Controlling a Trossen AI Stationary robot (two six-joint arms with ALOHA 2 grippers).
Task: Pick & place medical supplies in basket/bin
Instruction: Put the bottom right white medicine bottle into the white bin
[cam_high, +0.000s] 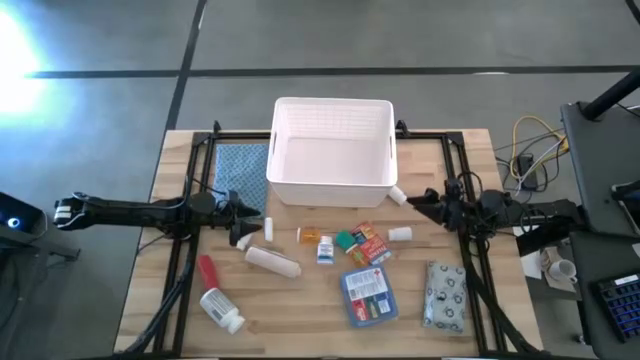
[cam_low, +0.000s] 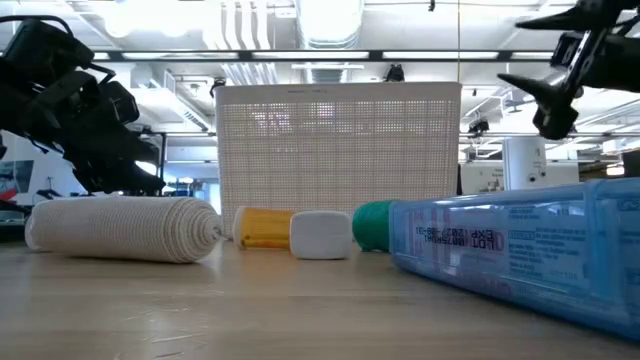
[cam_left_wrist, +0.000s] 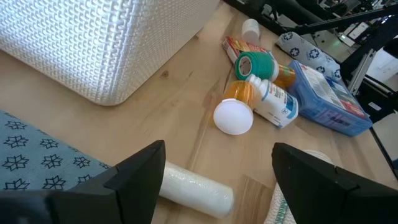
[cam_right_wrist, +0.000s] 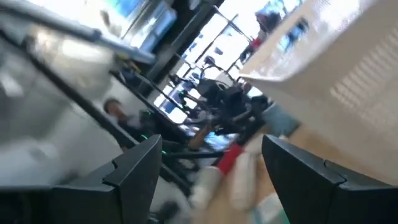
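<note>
White slotted basket stood on the wooden table, its interior holding nothing. All supplies lay on the table outside the basket, on its near side. Just off the basket's left near corner: a small white cylinder beside the left tool, whose fingers stood spread apart with nothing between them. Blue patterned cloth lay against the basket's left wall. Below the basket's front wall: a cream bandage roll, an orange vial with white cap, a small white-and-blue bottle, a green roll and small red boxes. Farther from the basket: a flat blue pack, a grey-white patterned pouch, a red tube and a white pill bottle. A small white vial lay near the basket's right near corner. The right tool hovered off that same corner, fingers parted and holding nothing.
</note>
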